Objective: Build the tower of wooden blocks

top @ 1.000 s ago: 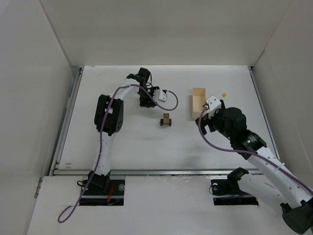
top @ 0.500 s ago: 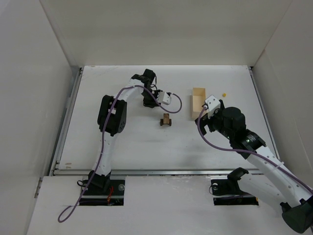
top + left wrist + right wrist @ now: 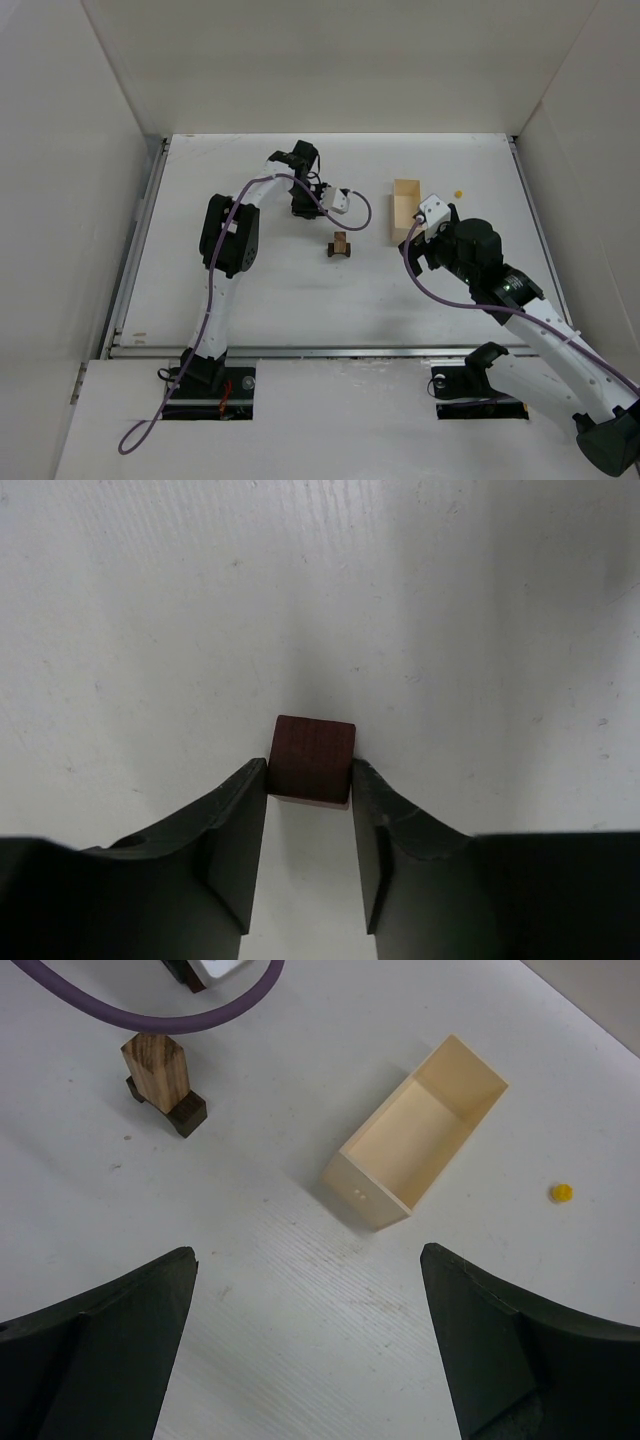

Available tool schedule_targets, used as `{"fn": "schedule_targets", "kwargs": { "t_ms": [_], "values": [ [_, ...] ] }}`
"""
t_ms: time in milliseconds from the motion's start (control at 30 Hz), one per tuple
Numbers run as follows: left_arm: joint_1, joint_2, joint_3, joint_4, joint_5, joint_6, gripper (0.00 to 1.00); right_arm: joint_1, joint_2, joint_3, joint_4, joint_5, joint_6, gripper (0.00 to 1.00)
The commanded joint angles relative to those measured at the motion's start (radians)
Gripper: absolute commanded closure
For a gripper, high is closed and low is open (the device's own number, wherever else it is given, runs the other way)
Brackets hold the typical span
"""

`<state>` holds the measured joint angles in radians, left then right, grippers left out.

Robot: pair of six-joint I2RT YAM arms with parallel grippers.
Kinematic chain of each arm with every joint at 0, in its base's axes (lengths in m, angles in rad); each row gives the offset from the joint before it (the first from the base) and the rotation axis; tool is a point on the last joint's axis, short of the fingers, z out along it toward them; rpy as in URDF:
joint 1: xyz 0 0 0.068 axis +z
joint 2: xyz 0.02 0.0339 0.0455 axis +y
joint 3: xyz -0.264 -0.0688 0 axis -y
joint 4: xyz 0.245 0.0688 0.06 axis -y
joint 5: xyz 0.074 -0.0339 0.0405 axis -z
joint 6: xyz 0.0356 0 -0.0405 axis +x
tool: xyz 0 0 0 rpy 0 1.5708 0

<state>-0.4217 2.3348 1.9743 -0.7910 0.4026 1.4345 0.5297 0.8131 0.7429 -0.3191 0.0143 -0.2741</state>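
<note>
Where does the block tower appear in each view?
Top external: tower at table centre, left of the box.
Left wrist: not in it; only a red-brown block in the left gripper.
Right wrist: tower upper left, box to its right.
Shared landmark: the box, in top and right wrist views.

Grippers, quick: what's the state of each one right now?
Left gripper: closed on the dark red-brown block, pinched on both sides.
Right gripper: open wide, holding nothing.
</note>
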Motion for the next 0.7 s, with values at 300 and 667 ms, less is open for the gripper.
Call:
{"fn": "schedule_targets", "kwargs": {
  "t_ms": [300, 667],
  "values": [
    [0.015, -0.038, 0.014, -0.030, -0.002, -0.136, 1.00, -0.007, -0.012, 0.030, 0.063, -0.014, -0.007, 0.01],
    [-0.017, -0.199, 0.184, -0.171, 0.007, -0.482, 1.00, -0.007, -0.075, 0.030, 0.063, 0.023, 0.003, 0.01]
  ]
}}
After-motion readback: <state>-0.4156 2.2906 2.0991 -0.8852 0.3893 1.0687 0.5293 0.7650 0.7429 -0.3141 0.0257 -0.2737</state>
